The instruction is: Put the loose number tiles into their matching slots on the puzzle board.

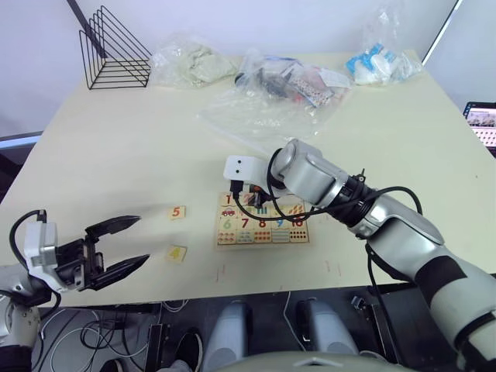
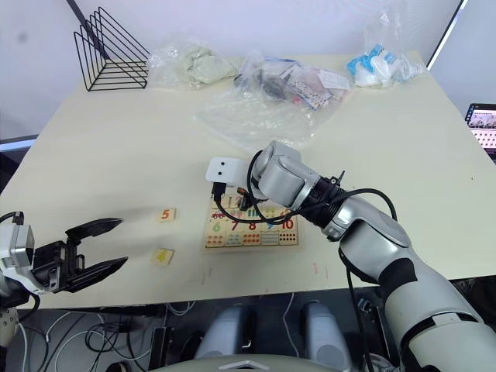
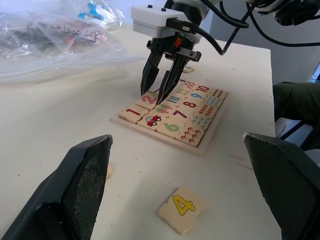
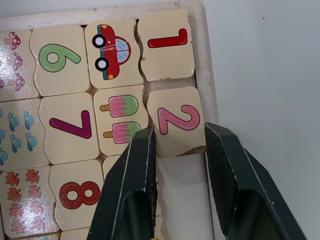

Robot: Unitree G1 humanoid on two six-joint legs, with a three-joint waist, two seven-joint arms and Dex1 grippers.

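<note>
The pale wooden tile with a pink 2 (image 4: 176, 121) is being seated in the wooden puzzle board (image 3: 212, 129), straddled by the right claw (image 4: 180, 150), narrowly parted. Release is called for next; the left claw (image 1: 118, 246) hangs wide.

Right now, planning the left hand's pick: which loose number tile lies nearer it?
The wooden tile with yellow 4, nearer the left hand than the orange 5 tile.

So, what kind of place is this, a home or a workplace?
Probably an office or lab, not a home. A plain table holds a wire rack and plastic bags of parts, and a laptop sits at its edge.
</note>
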